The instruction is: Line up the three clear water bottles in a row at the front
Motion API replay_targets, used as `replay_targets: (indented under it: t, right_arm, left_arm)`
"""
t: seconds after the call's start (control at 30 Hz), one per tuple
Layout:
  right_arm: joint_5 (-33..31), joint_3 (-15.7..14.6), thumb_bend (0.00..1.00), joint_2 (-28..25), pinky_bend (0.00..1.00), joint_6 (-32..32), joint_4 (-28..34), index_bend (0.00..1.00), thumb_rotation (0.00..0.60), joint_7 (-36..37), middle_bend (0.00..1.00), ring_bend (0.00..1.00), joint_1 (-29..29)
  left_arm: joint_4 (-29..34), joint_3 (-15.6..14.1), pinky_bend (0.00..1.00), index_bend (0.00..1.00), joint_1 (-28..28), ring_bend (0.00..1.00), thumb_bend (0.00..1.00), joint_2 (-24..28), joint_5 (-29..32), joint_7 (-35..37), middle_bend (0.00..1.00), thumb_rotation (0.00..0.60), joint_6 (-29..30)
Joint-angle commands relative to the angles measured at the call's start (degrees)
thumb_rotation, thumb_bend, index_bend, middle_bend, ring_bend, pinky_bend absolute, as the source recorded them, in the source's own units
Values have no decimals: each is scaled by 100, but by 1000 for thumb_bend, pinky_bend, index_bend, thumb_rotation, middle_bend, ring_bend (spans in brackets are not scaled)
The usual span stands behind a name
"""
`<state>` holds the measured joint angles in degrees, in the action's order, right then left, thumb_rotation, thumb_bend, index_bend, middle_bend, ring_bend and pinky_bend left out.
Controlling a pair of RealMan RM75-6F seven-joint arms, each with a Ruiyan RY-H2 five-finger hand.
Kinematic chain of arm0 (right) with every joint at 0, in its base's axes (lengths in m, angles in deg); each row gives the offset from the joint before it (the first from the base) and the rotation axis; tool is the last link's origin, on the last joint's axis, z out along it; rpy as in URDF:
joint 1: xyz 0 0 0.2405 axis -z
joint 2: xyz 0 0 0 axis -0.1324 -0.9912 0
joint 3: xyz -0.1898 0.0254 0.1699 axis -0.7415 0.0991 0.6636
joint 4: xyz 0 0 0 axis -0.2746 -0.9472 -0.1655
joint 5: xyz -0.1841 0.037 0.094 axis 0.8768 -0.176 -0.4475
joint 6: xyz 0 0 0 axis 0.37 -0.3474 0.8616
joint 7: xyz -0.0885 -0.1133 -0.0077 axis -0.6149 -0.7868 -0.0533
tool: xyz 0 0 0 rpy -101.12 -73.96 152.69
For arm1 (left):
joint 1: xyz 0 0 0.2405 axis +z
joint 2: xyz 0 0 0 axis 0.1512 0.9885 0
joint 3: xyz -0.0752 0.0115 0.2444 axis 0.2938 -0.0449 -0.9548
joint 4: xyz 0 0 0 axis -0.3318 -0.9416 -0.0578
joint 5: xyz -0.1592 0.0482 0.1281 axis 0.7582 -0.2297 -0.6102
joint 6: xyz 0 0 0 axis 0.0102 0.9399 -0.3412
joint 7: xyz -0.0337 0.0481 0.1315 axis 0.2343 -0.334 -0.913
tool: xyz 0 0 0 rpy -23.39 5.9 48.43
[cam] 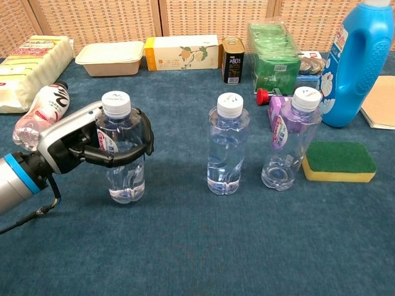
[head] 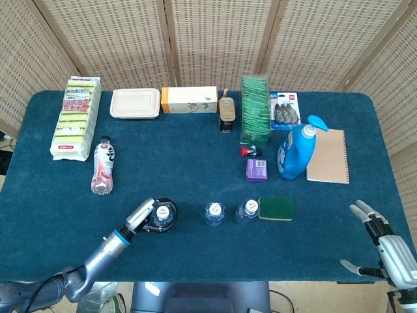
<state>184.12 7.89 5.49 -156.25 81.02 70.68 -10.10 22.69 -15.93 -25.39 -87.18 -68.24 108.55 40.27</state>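
Observation:
My left hand (cam: 83, 146) (head: 146, 216) grips a clear water bottle (cam: 123, 149) (head: 163, 214) around its middle, upright, at the front left. Whether its base touches the cloth I cannot tell. Two more clear bottles stand to its right: a middle one (cam: 227, 144) (head: 214, 212) and one with a purple label (cam: 290, 139) (head: 246, 210). In the chest view all three caps sit at about the same height across the table. My right hand (head: 384, 246) hangs open off the table's front right corner, holding nothing.
A green and yellow sponge (cam: 338, 160) lies right beside the purple-label bottle. A pink-label bottle (cam: 42, 112) lies on its side at the left. The blue detergent jug (cam: 356, 61), notebook (head: 328, 155), boxes, a can (cam: 232, 60) and packets fill the back of the blue table (cam: 203, 246).

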Motion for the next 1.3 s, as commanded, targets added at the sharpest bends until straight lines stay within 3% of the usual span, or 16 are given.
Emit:
replay_targets:
  t: [0.03, 0.67, 1.2, 1.3]
  right_arm:
    - [-7, 1, 0, -1, 0, 3, -4, 58, 600, 6, 0, 0, -2]
    - [17, -16, 0, -20, 0, 8, -24, 61, 600, 91, 0, 0, -24]
    - [88, -50, 0, -5, 0, 39, 18, 64, 600, 0, 0, 0, -47]
    - [93, -58, 0, -13, 0, 30, 21, 65, 600, 7, 0, 0, -42]
  left_arm:
    - [-17, -37, 515, 552, 7, 437, 381, -43, -52, -58, 554, 600, 29]
    - [-265, 241, 511, 552, -260, 438, 378, -506, -35, -785, 554, 600, -39]
    - [-832, 323, 505, 552, -299, 436, 360, -897, 107, -475, 554, 600, -26]
    - [-881, 315, 493, 551, -326, 397, 353, -928, 120, -439, 529, 600, -75]
